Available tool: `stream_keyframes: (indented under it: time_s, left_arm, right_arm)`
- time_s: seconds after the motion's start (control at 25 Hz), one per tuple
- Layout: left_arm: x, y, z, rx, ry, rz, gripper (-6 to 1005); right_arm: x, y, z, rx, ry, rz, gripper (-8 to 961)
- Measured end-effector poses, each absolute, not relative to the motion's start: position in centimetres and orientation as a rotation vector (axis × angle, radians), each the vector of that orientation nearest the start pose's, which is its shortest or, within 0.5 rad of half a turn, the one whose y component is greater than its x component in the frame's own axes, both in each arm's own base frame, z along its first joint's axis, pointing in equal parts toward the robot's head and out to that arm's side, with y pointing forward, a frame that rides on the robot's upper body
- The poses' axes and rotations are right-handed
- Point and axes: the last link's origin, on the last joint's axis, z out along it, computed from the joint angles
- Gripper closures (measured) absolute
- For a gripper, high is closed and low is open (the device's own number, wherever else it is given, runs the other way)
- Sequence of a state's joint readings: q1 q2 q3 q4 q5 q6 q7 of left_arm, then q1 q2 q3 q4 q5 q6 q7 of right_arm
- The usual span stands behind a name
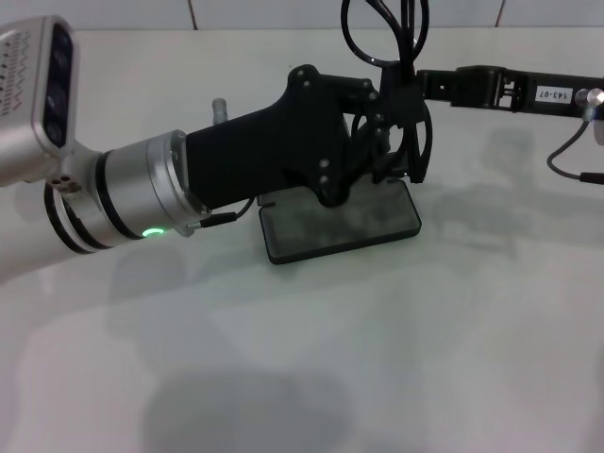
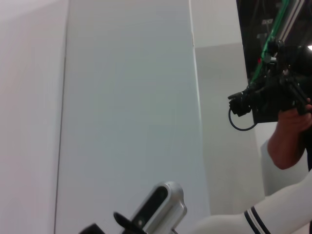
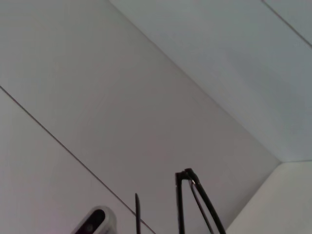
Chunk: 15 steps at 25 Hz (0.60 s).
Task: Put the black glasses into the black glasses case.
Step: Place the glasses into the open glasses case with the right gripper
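Observation:
The black glasses case (image 1: 311, 236) lies open in the middle of the white table, its grey lining facing up. The black glasses (image 1: 419, 142) hang upright above the case's far right corner. My right gripper (image 1: 406, 90) reaches in from the right and is shut on their top. Thin black parts of the glasses (image 3: 190, 204) also show in the right wrist view. My left gripper (image 1: 376, 142) comes in from the left, high over the case's far edge and right beside the glasses. Its body hides the back of the case.
The white table (image 1: 377, 359) spreads in front of the case. Black cables (image 1: 377, 33) loop above the right gripper. The left wrist view shows a white wall and a person's hand with dark equipment (image 2: 273, 97) far off.

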State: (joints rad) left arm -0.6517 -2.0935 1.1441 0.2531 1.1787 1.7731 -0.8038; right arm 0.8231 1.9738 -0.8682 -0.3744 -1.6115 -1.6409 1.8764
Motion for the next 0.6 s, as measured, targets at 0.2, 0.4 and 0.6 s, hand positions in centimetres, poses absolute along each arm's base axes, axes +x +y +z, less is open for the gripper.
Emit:
stream_keyframes:
  time_s: [0.2,0.4,0.6]
  left_arm:
    - [-17.01,30.9,-3.7,-2.541,-0.011,-1.517,985]
    - [-17.02,30.9,-3.7,-2.541,-0.011,-1.516,985]
    - [-17.03,30.93,-3.71,-2.541,-0.012,-1.513,985]
  right_arm:
    - [15.14,37.83,0.54,-2.824,1.18,1.231,799]
    - [14.94,37.68,0.39,-2.84,1.177,1.232,799]
    - [14.74,37.48,0.27,-2.858,1.174,1.237,798]
